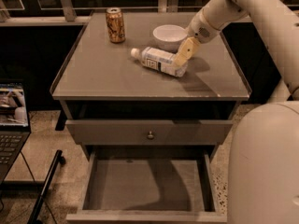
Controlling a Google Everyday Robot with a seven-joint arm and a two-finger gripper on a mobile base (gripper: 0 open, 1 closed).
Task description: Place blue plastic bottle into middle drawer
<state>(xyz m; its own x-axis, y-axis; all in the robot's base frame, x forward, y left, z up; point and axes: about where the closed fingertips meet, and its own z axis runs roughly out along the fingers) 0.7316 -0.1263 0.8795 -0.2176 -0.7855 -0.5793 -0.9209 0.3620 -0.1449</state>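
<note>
The blue plastic bottle (158, 60) lies on its side on the cabinet top, white cap pointing left toward the can. My gripper (184, 53) hangs from the white arm at the upper right and sits at the bottle's base end, touching or just over it. The middle drawer (140, 186) is pulled out wide at the bottom of the cabinet, its flat grey floor bare.
A gold-brown drink can (115, 25) stands at the back left of the top. A white bowl (169, 35) sits behind the bottle. The upper drawer front with a round knob (150, 135) is slightly out. A laptop (11, 120) is on the left.
</note>
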